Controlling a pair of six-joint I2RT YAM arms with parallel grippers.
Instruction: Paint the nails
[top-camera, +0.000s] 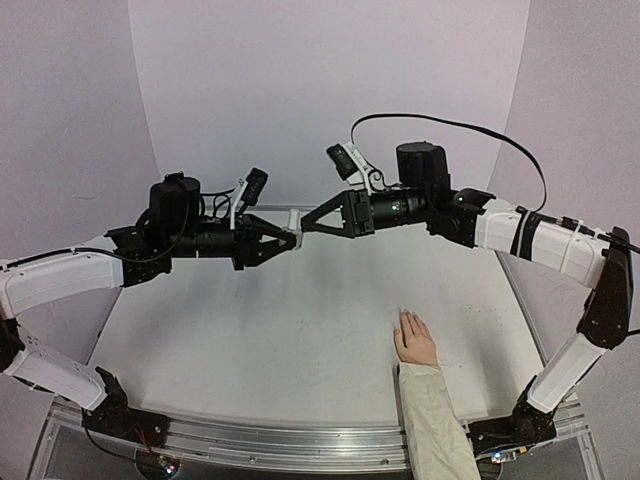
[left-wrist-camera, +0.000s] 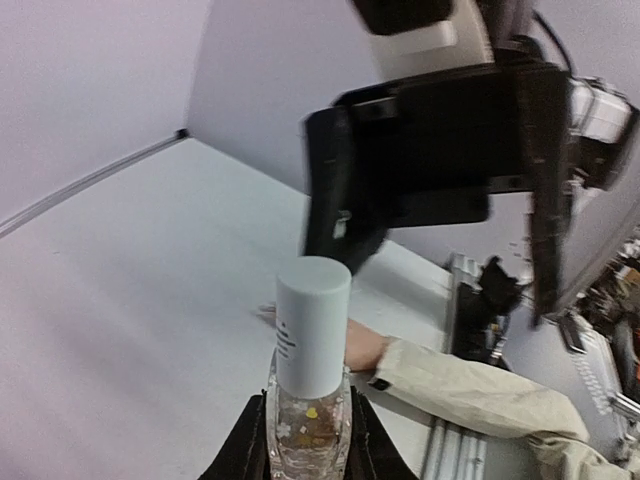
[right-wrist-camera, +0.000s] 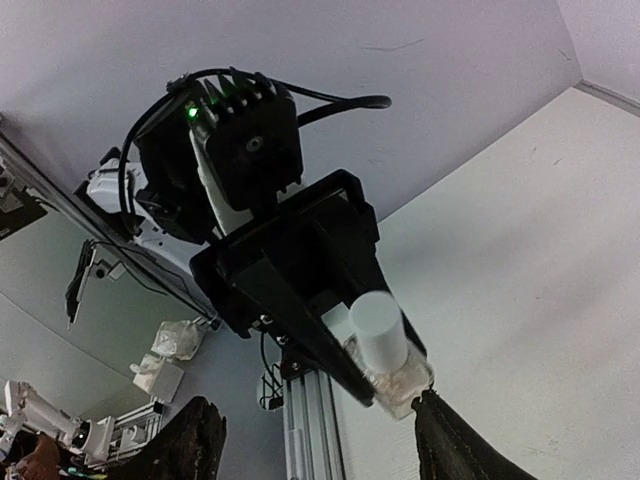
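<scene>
Left claw (top-camera: 288, 240) pinches bottle (left-wrist-camera: 308, 435) body; cap (left-wrist-camera: 312, 320) points up, with right claw (top-camera: 306, 226), spread, just to the side. Nails (top-camera: 404, 316) lower right, nearer right arm (top-camera: 540, 236).

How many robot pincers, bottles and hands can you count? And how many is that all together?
Robot pincers: 2, the left pincer and the right pincer
Clear bottle with a white cap: 1
Hand in a cream sleeve: 1
Total: 4
</scene>
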